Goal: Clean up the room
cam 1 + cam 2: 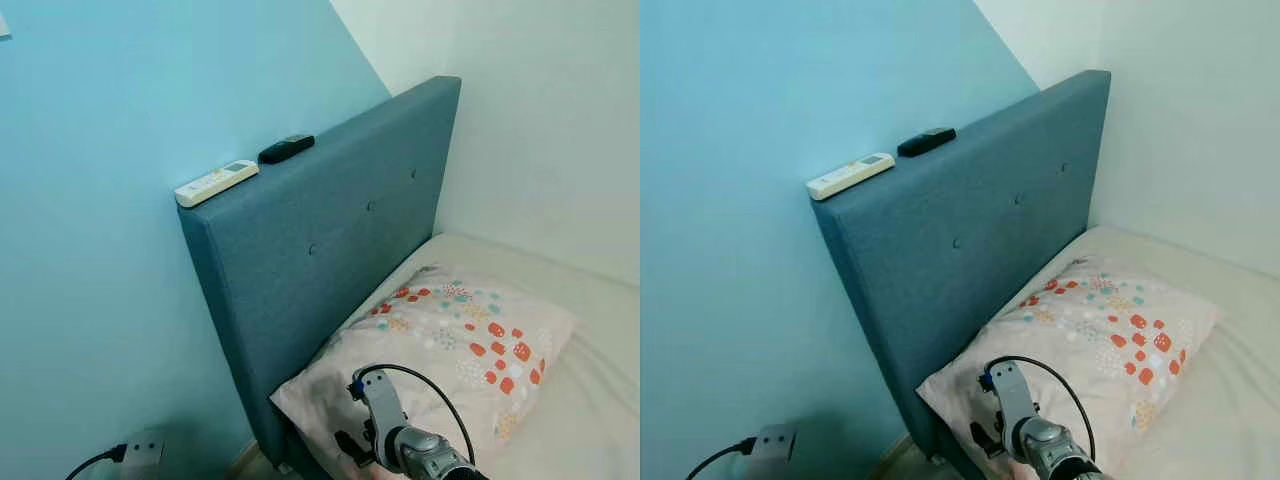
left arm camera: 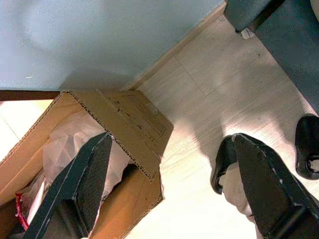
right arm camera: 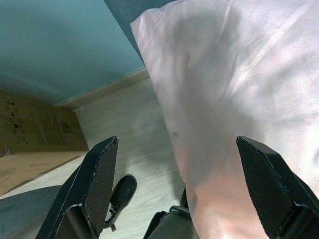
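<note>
A white remote (image 1: 216, 182) and a black remote (image 1: 286, 148) lie on top of the blue upholstered headboard (image 1: 330, 240). Below it a pillow (image 1: 450, 350) printed with red and teal dots rests on the bed. My right arm (image 1: 400, 435) reaches in low over the pillow's near corner. My right gripper (image 3: 174, 144) is open, hanging over the pillow edge (image 3: 224, 99) and the floor, with nothing between its fingers. My left gripper (image 2: 169, 144) is open too, above the wooden floor beside an open cardboard box (image 2: 124, 129) holding crumpled plastic.
Part of my left arm, with its cable, shows in front of the blue wall. Black slippers (image 2: 224, 159) sit on the floor near the bed's corner (image 2: 259, 20). Another black shoe (image 3: 122, 191) and flat cardboard (image 3: 35, 134) are below the right gripper.
</note>
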`<state>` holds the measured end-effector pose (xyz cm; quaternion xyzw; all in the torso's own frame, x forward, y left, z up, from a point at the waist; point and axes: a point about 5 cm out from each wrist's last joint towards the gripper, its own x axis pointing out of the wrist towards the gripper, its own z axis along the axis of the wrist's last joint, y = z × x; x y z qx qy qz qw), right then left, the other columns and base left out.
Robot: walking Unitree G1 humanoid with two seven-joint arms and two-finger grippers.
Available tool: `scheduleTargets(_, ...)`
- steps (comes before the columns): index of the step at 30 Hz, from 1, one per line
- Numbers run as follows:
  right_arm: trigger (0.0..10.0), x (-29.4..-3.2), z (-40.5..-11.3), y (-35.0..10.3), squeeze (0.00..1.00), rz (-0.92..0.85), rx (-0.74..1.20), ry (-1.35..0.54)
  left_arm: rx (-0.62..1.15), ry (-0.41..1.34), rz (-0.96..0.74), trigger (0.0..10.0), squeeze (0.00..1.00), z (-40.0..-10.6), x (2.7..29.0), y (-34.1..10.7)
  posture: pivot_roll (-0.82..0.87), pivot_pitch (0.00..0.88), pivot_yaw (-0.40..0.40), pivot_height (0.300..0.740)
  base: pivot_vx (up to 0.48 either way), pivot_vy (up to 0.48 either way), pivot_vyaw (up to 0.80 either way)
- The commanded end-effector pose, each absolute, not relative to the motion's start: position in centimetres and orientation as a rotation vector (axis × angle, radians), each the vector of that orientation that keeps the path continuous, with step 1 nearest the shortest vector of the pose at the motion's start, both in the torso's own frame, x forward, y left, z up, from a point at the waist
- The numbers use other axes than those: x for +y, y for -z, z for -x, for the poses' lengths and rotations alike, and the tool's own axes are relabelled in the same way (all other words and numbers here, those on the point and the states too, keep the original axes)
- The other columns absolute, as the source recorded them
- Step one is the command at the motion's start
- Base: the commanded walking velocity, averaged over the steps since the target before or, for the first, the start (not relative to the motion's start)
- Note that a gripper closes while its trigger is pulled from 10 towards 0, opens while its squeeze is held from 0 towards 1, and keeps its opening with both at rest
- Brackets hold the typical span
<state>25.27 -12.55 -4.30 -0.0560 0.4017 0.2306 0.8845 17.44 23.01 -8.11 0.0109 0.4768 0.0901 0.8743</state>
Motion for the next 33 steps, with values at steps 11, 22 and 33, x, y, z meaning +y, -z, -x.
scheduleTargets(11,10.0,-12.1,-25.1,4.4,0.00,0.116,0.839,-0.509,1.021,-0.191,0.000,10.0,0.00,-16.6,22.7,8.6,-0.06,0.000,-0.024,0.740,0.000,0.000,0.00)
scheduleTargets(22,10.0,-12.2,-25.1,4.4,0.00,0.108,0.842,-0.506,1.031,-0.197,-0.005,10.0,0.00,-16.3,23.0,8.7,-0.06,0.000,-0.029,0.740,0.000,0.000,0.00)
scheduleTargets(33,10.0,-12.2,-25.0,4.5,0.00,0.089,0.848,-0.499,1.051,-0.186,-0.013,10.0,0.00,-15.7,23.0,8.9,-0.06,0.000,-0.029,0.740,0.000,0.000,0.00)
